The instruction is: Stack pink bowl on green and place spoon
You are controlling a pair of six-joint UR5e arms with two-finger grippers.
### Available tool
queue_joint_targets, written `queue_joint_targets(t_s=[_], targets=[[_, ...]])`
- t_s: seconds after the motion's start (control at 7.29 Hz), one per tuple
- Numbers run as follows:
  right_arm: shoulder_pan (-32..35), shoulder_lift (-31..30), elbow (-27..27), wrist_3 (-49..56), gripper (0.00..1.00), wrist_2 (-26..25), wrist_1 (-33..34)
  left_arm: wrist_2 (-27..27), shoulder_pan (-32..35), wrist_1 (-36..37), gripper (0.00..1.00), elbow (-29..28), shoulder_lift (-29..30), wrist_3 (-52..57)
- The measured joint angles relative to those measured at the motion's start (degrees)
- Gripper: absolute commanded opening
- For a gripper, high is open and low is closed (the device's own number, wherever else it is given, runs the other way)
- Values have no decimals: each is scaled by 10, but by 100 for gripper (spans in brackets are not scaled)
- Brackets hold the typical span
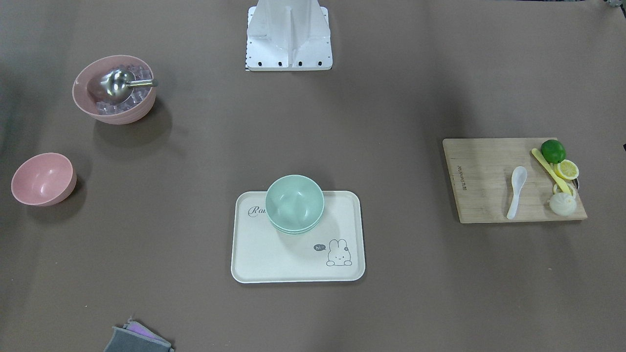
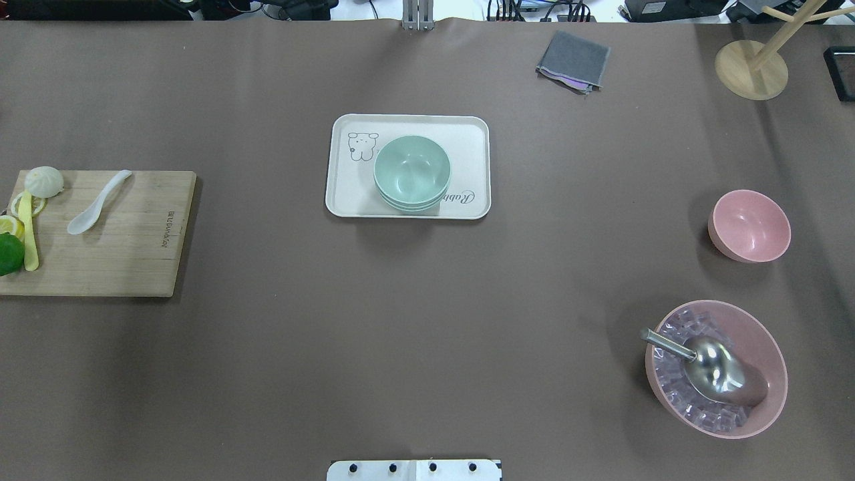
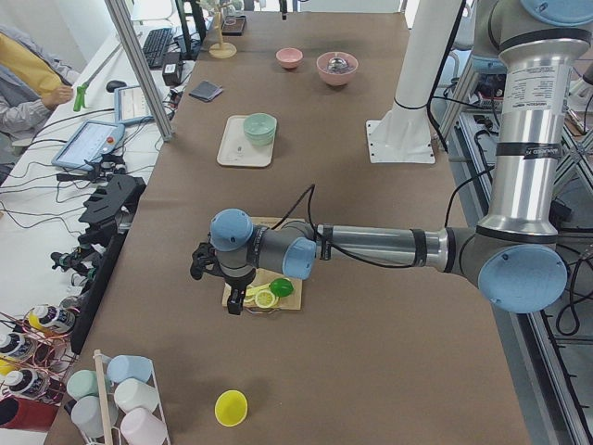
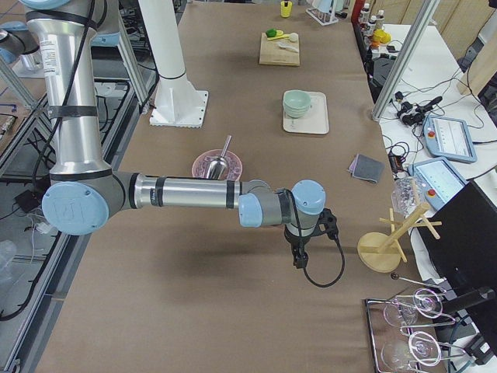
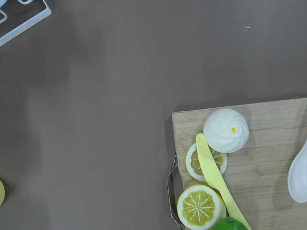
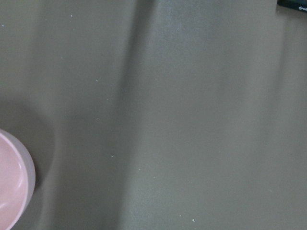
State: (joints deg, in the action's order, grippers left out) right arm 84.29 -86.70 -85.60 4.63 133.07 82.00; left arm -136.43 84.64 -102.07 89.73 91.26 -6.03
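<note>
A small empty pink bowl [image 1: 43, 178] stands alone on the brown table, also in the overhead view [image 2: 750, 225]; its rim shows at the right wrist view's lower left [image 6: 12, 187]. A stack of green bowls [image 1: 294, 203] sits on a cream tray [image 1: 298, 264]. A white spoon [image 1: 516, 190] lies on a wooden cutting board [image 1: 484, 181]. My left gripper [image 3: 215, 283] hangs over the board's outer end. My right gripper [image 4: 299, 252] hangs over the table beyond the pink bowl. Neither gripper's fingers show in a wrist view, so I cannot tell whether they are open or shut.
A large pink bowl [image 2: 716, 367] holds ice cubes and a metal scoop. A lime [image 1: 553, 150], lemon slices, a yellow knife and a white bun [image 1: 562, 203] lie on the board beside the spoon. A grey cloth [image 2: 573, 60] and a wooden stand [image 2: 751, 67] are at the far edge.
</note>
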Motion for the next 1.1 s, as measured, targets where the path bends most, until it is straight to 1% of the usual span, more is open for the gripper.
queue_joint_targets(t_s=[0.55,1.1], targets=[[-1,-22,3,-4,100,9,-54,-1,-4,-49,98,2,-21,-15],[-9,-23,3,-6,100,22,-62,-10,-6,-53,98,3,-22,-22]])
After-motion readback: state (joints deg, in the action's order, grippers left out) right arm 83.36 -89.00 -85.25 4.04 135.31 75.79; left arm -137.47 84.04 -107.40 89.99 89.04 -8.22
